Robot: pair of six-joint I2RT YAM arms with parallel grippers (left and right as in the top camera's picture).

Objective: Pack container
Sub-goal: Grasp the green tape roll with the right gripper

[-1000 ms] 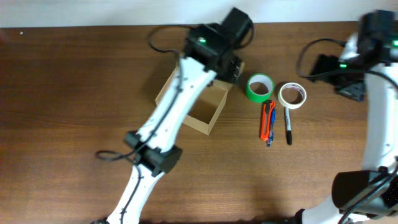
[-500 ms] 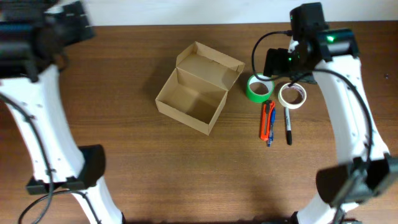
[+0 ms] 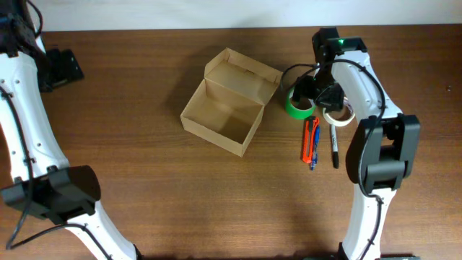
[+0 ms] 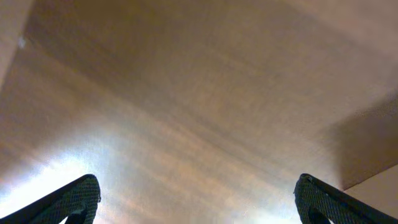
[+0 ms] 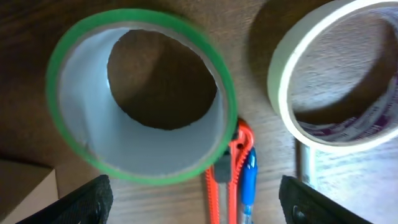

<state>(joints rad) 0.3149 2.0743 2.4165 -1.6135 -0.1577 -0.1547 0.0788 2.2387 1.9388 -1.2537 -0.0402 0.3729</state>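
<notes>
The container is a tan cardboard box in the middle of the table, open and empty, its flap lid tilted back. My right gripper hovers open just above the green tape roll and the white tape roll. In the right wrist view the open fingers straddle the green roll, with the white roll at the right. My left gripper is open and empty at the far left; its wrist view shows bare wood and part of the box at the lower right.
An orange box cutter with a blue pen beside it and a black marker lie right of the box, below the tape rolls. The cutter and pen show in the right wrist view. The table's back edge meets a white wall.
My left arm has swung away from over the box to the far left. My right arm has moved left and down, from the right edge to above the tape rolls.
</notes>
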